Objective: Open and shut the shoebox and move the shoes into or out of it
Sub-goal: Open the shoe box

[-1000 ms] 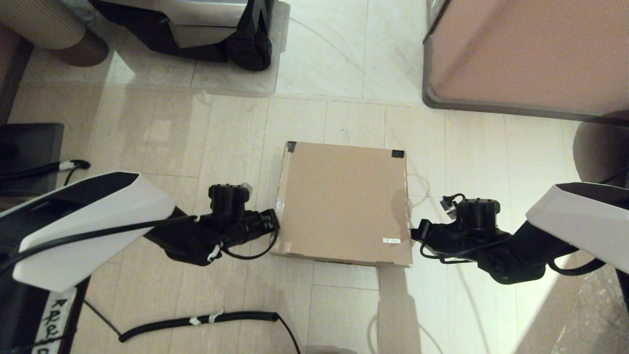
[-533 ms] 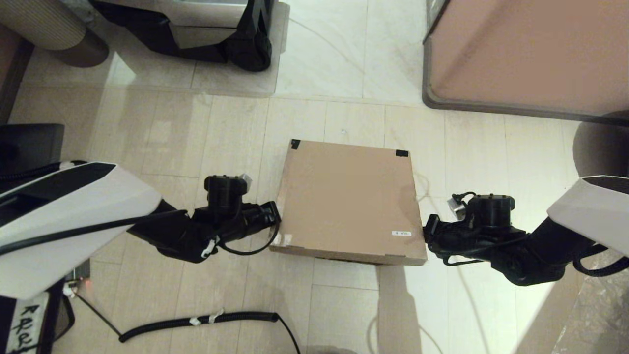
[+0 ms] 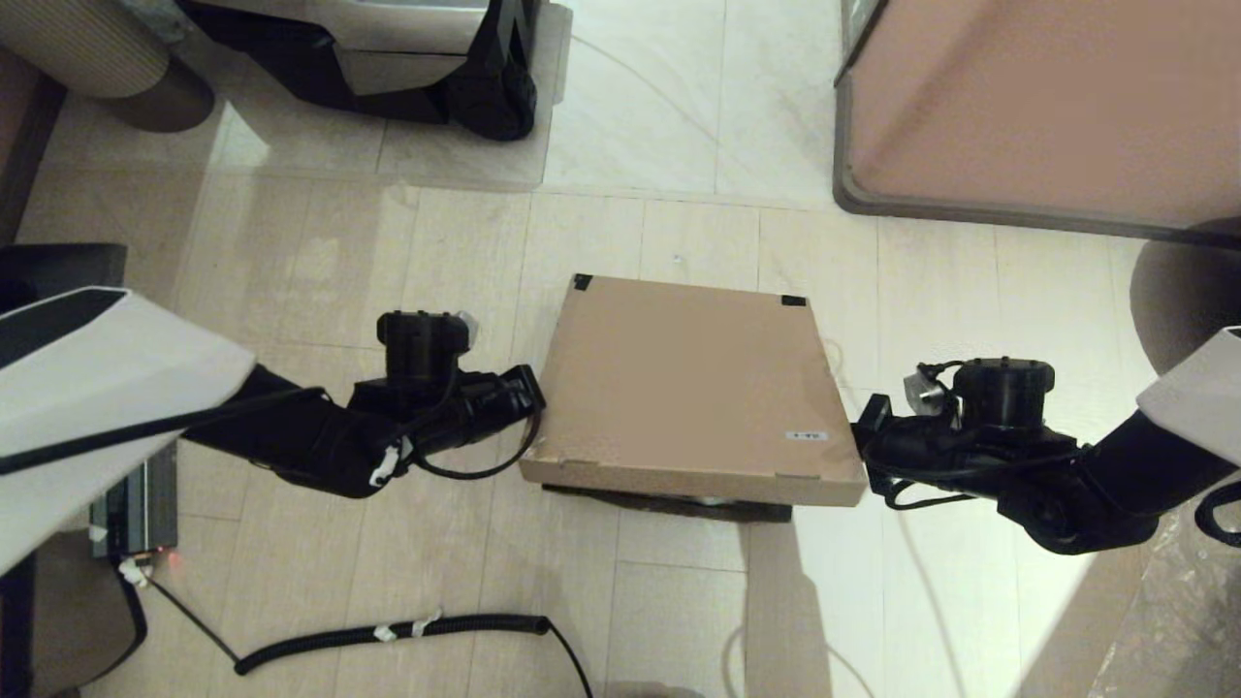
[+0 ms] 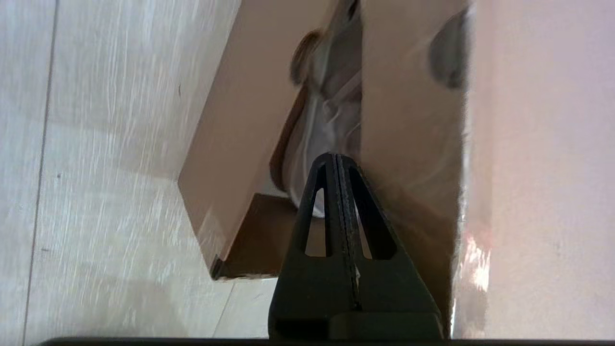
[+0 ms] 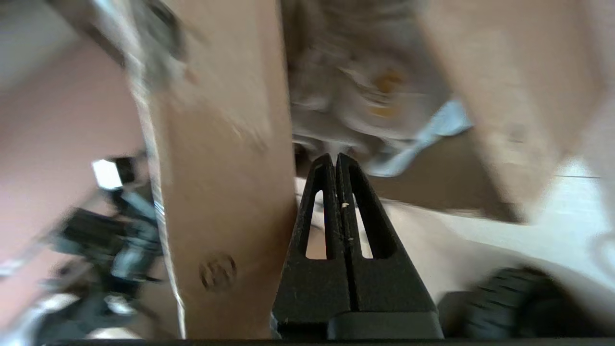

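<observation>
The brown cardboard shoebox [image 3: 688, 388] lies on the floor between my arms, its lid tilted up along the near edge with a dark gap [image 3: 669, 506] under it. My left gripper [image 3: 531, 390] is shut, its tip against the lid's left side edge. On the other side, my right gripper [image 3: 863, 433] is also shut and touches the lid's right side edge. In the left wrist view the left gripper [image 4: 336, 158] points into the gap between box wall [image 4: 230, 139] and lid flap [image 4: 413, 125], where a white shoe [image 4: 307, 139] shows. The right gripper [image 5: 336, 157] likewise faces the shoes [image 5: 365, 91].
A large pinkish-brown cabinet [image 3: 1047, 107] with a grey rim stands at the far right. A black corrugated cable [image 3: 388, 635] lies on the floor in front of the box. A black and white machine base [image 3: 407, 58] is at the far left.
The lid's near edge has risen off the box, opening a gap. Both grippers have moved up with it and slightly apart.
</observation>
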Tool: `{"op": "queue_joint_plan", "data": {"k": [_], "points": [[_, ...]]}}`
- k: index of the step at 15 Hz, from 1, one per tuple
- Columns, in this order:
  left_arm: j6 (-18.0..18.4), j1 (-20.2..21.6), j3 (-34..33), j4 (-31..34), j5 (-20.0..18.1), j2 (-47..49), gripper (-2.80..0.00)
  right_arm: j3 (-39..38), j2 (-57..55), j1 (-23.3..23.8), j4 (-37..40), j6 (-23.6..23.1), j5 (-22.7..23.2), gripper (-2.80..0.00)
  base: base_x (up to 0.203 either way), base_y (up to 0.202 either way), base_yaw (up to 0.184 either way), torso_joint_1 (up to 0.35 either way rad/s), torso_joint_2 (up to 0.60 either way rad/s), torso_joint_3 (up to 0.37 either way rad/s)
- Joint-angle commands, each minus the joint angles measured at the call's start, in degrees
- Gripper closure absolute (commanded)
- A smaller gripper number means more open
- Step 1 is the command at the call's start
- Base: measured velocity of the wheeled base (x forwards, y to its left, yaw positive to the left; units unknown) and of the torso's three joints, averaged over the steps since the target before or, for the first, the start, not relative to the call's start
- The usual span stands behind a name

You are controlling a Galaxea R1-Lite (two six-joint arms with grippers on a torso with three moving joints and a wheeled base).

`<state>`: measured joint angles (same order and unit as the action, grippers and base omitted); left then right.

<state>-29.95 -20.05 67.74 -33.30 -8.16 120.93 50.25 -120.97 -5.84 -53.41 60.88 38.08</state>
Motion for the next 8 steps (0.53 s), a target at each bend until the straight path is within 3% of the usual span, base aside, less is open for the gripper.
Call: {"op": "queue_joint_plan", "data": {"k": [1, 4, 8], "points": [[-0.27, 0.1, 0.2, -0.1, -0.02, -2.06, 0.0, 1.1, 3.95, -0.07, -0.34, 4.72, 1.78, 0.0, 0.0, 0.0, 0.0, 0.0, 0.0, 0.0], [-0.37, 0.54, 0.95, -0.28, 0.05, -2.4, 0.0, 1.81, 6.8, -0.13, -0.38, 11.71, 4.96, 0.0, 0.0, 0.0, 0.0, 0.0, 0.0, 0.0], [-1.51, 2.32, 4.44, -0.25, 0.77, -2.7, 0.0, 4.9, 6.45, -0.14, -0.3, 12.18, 4.93, 0.0, 0.0, 0.0, 0.0, 0.0, 0.0, 0.0]]}}
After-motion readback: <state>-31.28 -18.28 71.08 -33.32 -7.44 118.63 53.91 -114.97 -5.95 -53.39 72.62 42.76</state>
